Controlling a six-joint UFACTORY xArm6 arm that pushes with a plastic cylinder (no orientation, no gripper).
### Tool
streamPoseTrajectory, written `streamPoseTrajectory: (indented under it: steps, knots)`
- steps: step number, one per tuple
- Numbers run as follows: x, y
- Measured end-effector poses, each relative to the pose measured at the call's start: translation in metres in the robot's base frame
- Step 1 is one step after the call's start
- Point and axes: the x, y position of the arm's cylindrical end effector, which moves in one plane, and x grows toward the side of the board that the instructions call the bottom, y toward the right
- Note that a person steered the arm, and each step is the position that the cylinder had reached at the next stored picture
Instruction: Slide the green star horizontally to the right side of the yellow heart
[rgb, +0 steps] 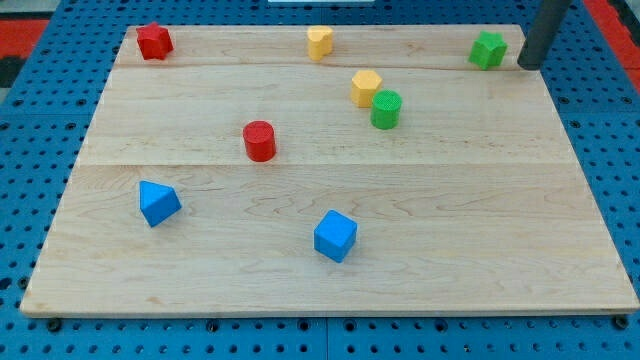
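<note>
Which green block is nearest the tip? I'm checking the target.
The green star at the view's top right, just left of my tip; the green cylinder sits mid-board.

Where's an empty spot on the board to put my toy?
Bare wood lies right of the blue cube, and along the bottom edge below the blue triangle block. It's crowded where the yellow hexagon touches the green cylinder.

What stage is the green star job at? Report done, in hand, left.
Done: the green star lies at the view's top right, level with and right of the yellow heart, though far from it. In hand: my tip stands just right of the star, not visibly touching. Left: perhaps nudging the star leftward, closer to the heart.
</note>
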Motion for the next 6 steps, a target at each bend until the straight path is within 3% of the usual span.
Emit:
streamPoseTrajectory:
  steps: [1, 4, 6]
  knots:
    - [-0.007, -0.08]
    - [0.013, -0.145]
    - [0.013, -0.147]
